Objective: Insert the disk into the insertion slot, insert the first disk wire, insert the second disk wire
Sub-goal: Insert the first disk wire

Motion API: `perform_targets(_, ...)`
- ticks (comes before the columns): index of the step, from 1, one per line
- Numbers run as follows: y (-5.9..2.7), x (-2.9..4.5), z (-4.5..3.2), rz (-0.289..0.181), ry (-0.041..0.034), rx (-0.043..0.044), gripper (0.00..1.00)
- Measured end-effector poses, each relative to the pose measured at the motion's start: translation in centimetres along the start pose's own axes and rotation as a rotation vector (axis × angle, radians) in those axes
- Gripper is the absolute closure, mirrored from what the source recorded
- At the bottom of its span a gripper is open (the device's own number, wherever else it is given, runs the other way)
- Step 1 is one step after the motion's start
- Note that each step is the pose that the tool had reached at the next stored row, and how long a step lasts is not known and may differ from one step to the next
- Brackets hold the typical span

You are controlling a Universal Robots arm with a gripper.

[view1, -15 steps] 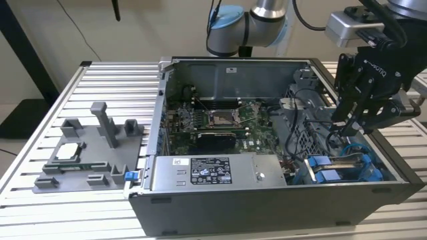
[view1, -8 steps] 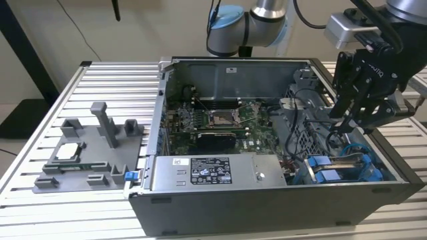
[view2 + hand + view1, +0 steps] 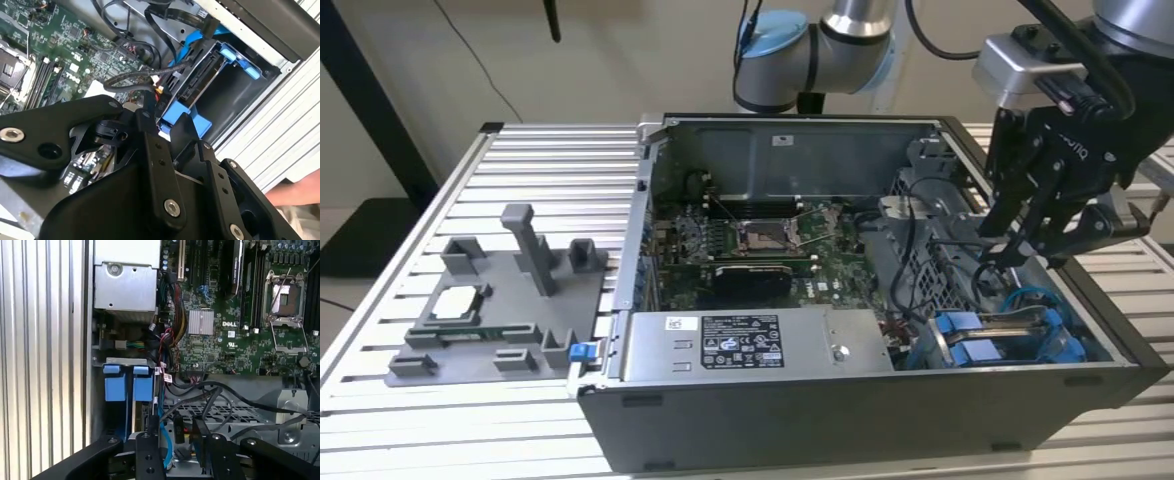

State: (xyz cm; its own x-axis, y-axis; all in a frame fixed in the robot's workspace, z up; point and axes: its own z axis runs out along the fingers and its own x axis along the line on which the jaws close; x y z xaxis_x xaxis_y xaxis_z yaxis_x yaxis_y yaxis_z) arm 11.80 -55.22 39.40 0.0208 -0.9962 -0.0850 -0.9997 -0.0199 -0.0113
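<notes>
Your worktop (image 3: 400, 430) is ribbed silver metal with a dull brushed finish. The computer case (image 3: 854, 430) on it is matt grey sheet metal, and its power supply box (image 3: 841, 345) is bare, paler metal carrying a white paper label (image 3: 736, 343). The motherboard (image 3: 834, 240) is glossy green board; in the first wrist view its heat sink (image 3: 201, 321) is finned bright metal. The fixture (image 3: 494, 300) is matt grey plastic. The disk (image 3: 197, 80) has a frame of smooth, bright blue plastic, slightly glossy, and the insertion slot (image 3: 127, 361) is dull grey metal. The cables (image 3: 130, 75) have black rubbery sheaths. Your gripper (image 3: 1007, 250) is matt black with shiny screw heads.
</notes>
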Motion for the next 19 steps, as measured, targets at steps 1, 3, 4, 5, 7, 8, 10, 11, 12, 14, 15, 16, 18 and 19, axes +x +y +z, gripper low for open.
perform_targets(1, -0.04, 0.02, 0.09, -0.003, -0.0024, -0.0001, 0.00)
perform_targets(3, -0.08, 0.07, 0.24, -0.005, -0.0079, -0.0003, 0.00)
perform_targets(4, -0.10, 0.09, 0.32, -0.006, -0.0109, -0.0003, 0.00)
perform_targets(5, -0.11, 0.12, 0.39, -0.007, -0.0143, -0.0002, 0.00)
perform_targets(7, -0.11, 0.15, 0.56, -0.008, -0.0233, 0.0002, 0.00)
perform_targets(8, -0.12, 0.15, 0.62, -0.008, -0.0318, 0.0006, 0.00)
perform_targets(10, -0.11, 0.16, 0.72, -0.009, -0.0521, 0.0015, 1.00)
perform_targets(11, -0.11, 0.17, 0.78, -0.009, -0.0623, 0.0020, 1.00)
perform_targets(12, -0.12, 0.17, 0.85, -0.009, -0.0710, 0.0030, 1.00)
perform_targets(14, -0.12, 0.17, 0.92, -0.009, -0.0763, 0.0058, 1.00)
perform_targets(15, -0.12, 0.17, 0.92, -0.009, -0.0765, 0.0063, 1.00)
perform_targets(16, -0.12, 0.17, 0.93, -0.009, -0.0765, 0.0063, 1.00)
perform_targets(18, -0.11, 0.18, 0.93, -0.009, -0.0767, 0.0064, 1.00)
perform_targets(19, -0.11, 0.18, 0.93, -0.009, -0.0767, 0.0064, 1.00)
